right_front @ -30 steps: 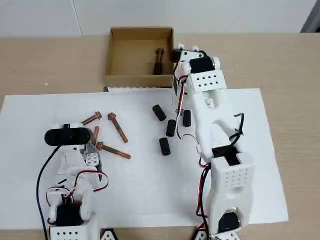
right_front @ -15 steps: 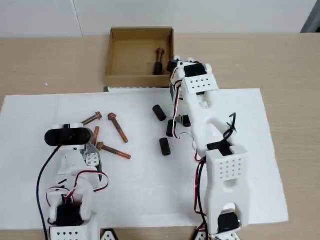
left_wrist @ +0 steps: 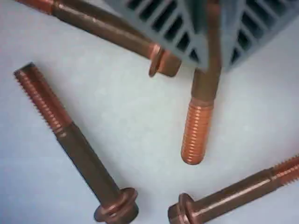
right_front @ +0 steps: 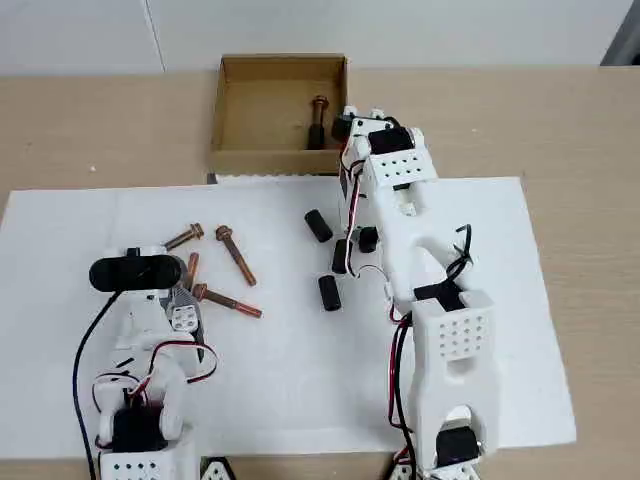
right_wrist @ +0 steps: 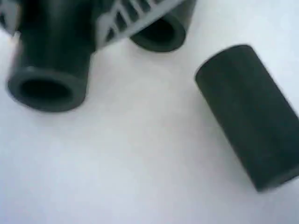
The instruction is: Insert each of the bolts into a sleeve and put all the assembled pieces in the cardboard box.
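While flat on white paper [right_front: 280, 380], four coppery threaded bolts [right_front: 236, 256], long axes mutually askew; left pincer [left_wrist: 196, 42], right pincer [right_wrist: 128, 21]: grip unclear.

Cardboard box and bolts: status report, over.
Left gripper above copper-coloured metal bolts; right gripper above black cylindrical sleeves. One sleeved bolt in brown cardboard box. Four bolts loose.

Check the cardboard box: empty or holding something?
Holding something: one copper bolt, dark sleeve on its shank, lies inside the cardboard box near its right wall.
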Available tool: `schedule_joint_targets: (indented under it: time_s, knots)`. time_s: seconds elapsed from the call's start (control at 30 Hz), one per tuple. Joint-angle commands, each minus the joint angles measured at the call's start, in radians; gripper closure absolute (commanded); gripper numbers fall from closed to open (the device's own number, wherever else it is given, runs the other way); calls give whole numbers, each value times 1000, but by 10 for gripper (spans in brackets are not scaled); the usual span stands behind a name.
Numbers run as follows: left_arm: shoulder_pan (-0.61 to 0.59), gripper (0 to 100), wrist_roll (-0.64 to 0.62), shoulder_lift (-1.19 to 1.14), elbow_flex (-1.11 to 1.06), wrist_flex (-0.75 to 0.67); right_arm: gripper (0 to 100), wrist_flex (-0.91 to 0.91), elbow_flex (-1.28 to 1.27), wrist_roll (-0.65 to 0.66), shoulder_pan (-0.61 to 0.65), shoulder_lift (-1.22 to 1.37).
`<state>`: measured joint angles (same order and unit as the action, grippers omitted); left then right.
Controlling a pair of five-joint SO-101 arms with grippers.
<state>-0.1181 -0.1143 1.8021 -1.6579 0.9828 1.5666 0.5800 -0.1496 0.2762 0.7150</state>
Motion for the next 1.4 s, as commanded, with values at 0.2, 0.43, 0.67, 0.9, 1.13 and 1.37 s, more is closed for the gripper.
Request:
schedule_joint_targets:
  time_s: [0.2,0.43,0.67,0.9,1.13,1.37]
  knots:
    - [-6,993,5,11,5,-3,987,-16,-9,14,10,27]
    - [-6,993,5,11,5,-3,887,-10,-9,14,12,27]
    - [-6,993,5,11,5,-3,965,-12,-11,14,27,27]
    - [-8,993,5,11,5,-3,996,-8,-6,14,31,7]
    - [-2,993,8,11,5,-3,996,104,3,8,48,-202]
    - [-6,993,6,11,5,-3,996,125,-3,8,47,-475]
